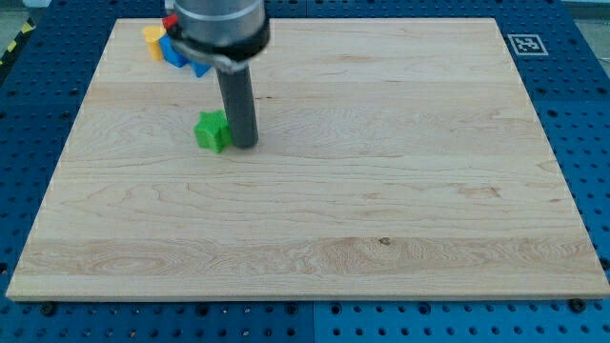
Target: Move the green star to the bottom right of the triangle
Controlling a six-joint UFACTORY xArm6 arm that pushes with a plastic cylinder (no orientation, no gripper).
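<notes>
**One green star, and the tip is sitting on its right flank**

One push at a time is the way to play this. My tip (244,144) is pressing down on the tabletop (381,191) right against the right side of the green star (213,131), which is lying in the upper-left part of the board. No hand is fitted here, just the bare rod, so nothing is being held; the star is only being nudged.

Up by the view's top-left corner a cluster is waiting: a yellow block (152,41), a blue block (177,52) and a sliver of red block (169,21), partly hidden by the arm. Which of them is the triangle I cannot tell for sure.

From this side, I judge, any shove is sending the star leftward. Better to be working round beneath it and pushing through its centre, slowly, so it is not spinning off the rod, stopping short of the cluster.
</notes>
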